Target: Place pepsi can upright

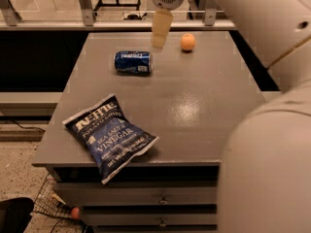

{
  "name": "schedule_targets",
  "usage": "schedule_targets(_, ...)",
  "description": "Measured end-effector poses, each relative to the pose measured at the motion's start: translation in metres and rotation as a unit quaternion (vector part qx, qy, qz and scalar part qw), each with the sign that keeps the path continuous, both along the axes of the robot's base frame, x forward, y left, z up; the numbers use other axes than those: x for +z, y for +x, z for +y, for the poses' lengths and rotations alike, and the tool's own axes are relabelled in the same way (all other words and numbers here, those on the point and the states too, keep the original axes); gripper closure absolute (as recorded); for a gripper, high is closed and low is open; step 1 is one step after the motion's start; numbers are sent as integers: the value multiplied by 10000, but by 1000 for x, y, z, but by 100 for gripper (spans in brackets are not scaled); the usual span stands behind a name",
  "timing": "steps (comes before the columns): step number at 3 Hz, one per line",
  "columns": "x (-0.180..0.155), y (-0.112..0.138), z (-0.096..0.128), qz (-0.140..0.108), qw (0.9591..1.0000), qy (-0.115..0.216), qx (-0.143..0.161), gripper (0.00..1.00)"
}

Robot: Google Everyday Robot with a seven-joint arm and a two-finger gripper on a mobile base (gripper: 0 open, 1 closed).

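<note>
The pepsi can (132, 62) lies on its side on the far left part of the grey table (204, 106), its long axis running left to right, with a white label patch showing. My gripper (158, 41) hangs from the top of the view, just right of the can and slightly beyond it, above the table. It holds nothing that I can see. My arm (265, 169) fills the right foreground and the upper right corner.
A small orange (187, 41) sits on the table to the right of the gripper. A dark-blue chip bag (109, 136) lies flat at the front left corner, overhanging the edge. Drawers run below the table front. A railing stands behind the table.
</note>
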State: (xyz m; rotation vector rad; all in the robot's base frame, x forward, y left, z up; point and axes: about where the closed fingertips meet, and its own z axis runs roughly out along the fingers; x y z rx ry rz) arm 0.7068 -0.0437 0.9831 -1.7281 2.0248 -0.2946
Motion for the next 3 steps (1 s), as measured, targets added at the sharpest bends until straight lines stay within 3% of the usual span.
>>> schedule_targets(1, -24, 17, 17, 328, 9993, -204, 24, 0)
schedule_targets(3, -55, 28, 43, 697, 9971, -316, 30, 0)
